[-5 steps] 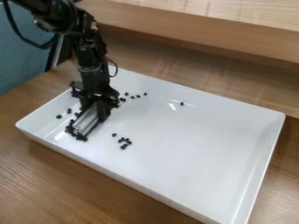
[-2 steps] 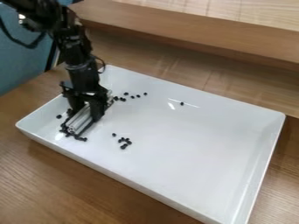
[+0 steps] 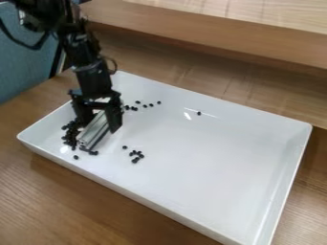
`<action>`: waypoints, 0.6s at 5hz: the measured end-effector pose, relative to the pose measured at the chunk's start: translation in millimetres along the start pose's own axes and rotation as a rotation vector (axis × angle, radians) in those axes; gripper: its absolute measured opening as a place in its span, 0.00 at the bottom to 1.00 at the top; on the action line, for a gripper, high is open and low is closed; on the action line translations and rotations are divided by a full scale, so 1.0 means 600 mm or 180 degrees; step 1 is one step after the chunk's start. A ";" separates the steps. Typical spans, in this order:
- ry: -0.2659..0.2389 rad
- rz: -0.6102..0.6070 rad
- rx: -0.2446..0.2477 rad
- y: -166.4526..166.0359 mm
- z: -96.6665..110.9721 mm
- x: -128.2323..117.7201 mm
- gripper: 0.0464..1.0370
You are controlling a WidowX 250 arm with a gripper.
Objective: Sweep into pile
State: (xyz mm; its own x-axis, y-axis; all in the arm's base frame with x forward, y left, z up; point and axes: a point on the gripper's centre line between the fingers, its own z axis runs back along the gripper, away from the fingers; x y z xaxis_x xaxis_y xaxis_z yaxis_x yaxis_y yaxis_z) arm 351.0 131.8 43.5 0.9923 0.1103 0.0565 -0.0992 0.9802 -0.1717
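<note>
The gripper (image 3: 100,122) is low over the left end of the white tray (image 3: 198,158), shut on a silver metal bar (image 3: 94,130). The bar lies low in the tray, its near end toward the left front. Small black balls (image 3: 69,135) crowd along the bar's left side, and a few sit by its near end. Several more balls (image 3: 136,155) form a small group right of the bar. Another loose row of balls (image 3: 145,105) runs behind and right of the gripper. One ball (image 3: 199,113) lies alone near the tray's back wall.
The tray's raised walls surround the balls. A wooden table (image 3: 70,196) lies beneath it. Behind the tray stands a raised wooden ledge (image 3: 211,36), and a blue panel (image 3: 24,62) is at the left.
Gripper and bar first moved left, then shifted slightly right. Balls formerly around the bar's near end now gather more on its left, with one nearer the front wall.
</note>
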 end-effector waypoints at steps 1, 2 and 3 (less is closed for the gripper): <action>-0.0056 -0.0163 -0.0010 -0.046 0.032 0.011 0.96; -0.0078 -0.0327 0.0073 -0.082 0.060 0.020 0.96; -0.0100 -0.0522 0.0118 -0.130 0.085 0.029 0.96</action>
State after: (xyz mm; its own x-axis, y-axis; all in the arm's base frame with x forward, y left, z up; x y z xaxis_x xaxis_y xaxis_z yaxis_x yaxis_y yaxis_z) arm 372.0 65.4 108.2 0.9926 -0.0472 0.1116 0.0607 0.9908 -0.1212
